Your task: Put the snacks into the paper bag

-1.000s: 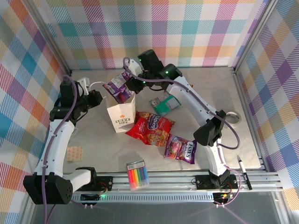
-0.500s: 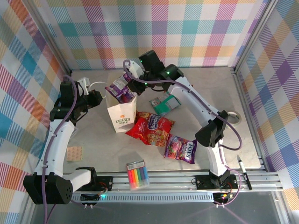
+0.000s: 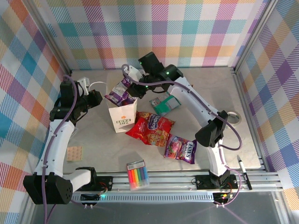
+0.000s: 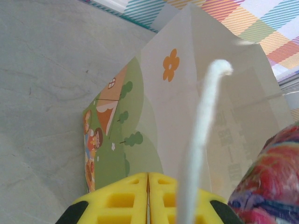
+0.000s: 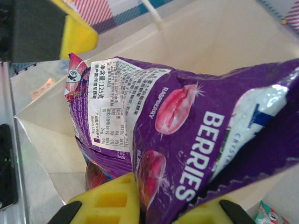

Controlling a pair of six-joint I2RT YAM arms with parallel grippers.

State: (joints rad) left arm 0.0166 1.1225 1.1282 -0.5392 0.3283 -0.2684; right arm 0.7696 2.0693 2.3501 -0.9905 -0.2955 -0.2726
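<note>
In the top external view, the paper bag (image 3: 122, 114) is seen upright on the left-centre of the table (image 3: 93, 140), and a purple packet (image 3: 119, 90) is held tilted over its mouth by the right gripper (image 3: 129, 87), its lower end already dipped past the rim. The bag's left rim is met by the left gripper (image 3: 100, 99). The red packet (image 3: 152, 129), a second purple packet (image 3: 181, 149) and the teal-and-white packet (image 3: 165, 105) are left lying just right of the bag, with a pack of markers (image 3: 137, 175) near the front rail (image 3: 187, 179). In the left wrist view, the yellow fingers are seen pressed together with no gap, apparently pinching the bag's rim, and the twisted handle (image 4: 204, 130) rises beside them. In the right wrist view, the packet is clamped between the two yellow fingers and is angled into the open bag. If it is released while this tilted, its corner could be caught on the rim, and the light bag could be tipped if the pinch slips. The table is matt grey and bare of cloth, and it is enclosed by pastel checked walls (image 3: 154, 28).
</note>
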